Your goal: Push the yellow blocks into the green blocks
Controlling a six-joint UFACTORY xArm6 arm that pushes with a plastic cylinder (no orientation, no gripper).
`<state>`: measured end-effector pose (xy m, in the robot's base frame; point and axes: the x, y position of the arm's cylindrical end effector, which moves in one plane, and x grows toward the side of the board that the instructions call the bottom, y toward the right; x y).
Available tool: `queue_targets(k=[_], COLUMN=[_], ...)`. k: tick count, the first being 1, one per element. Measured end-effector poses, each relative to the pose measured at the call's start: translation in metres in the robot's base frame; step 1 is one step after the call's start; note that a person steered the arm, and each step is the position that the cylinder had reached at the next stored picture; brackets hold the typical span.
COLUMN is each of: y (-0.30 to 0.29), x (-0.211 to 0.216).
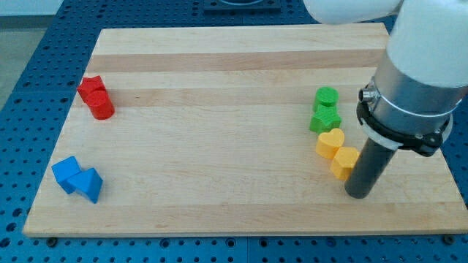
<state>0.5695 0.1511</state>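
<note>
1. The arm is seen entering from the view's top right; a white link and a grey collar are carried above a straight dark rod held upright.
2. My tip (360,194) is planted on the wooden board (219,146), just beside the yellow blocks, at about 4 o'clock from the lower one. Contact with that block looks likely but cannot be confirmed.
3. No pincer is fitted, so no open or closed state can be given; nothing is gripped.
4. Yellow blocks, two counted: a yellow heart block (330,142) and a second yellow block (344,162), shape not made out, at 4 o'clock from the heart and touching it.
5. Green blocks, two counted: a green star block (325,119) with a green block (326,96) of rounded or hexagonal shape at 12 o'clock from it, touching.
6. The yellow heart is placed directly at 6 o'clock from the green star, the edges meeting or nearly so.
7. Red blocks, two counted: a red pair (96,98) stacked close at the board's 9–10 o'clock side.
8. Blue blocks, two counted: a blue pair (77,178) touching at the board's 8 o'clock corner.
9. Red and blue pairs are set well apart from my tip.
</note>
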Motion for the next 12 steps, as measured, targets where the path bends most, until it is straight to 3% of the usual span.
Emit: queue_targets(k=[3, 6, 9, 12], y=[-0.028, 0.042, -0.016, -0.005], x=[-0.011, -0.011, -0.015, -0.011])
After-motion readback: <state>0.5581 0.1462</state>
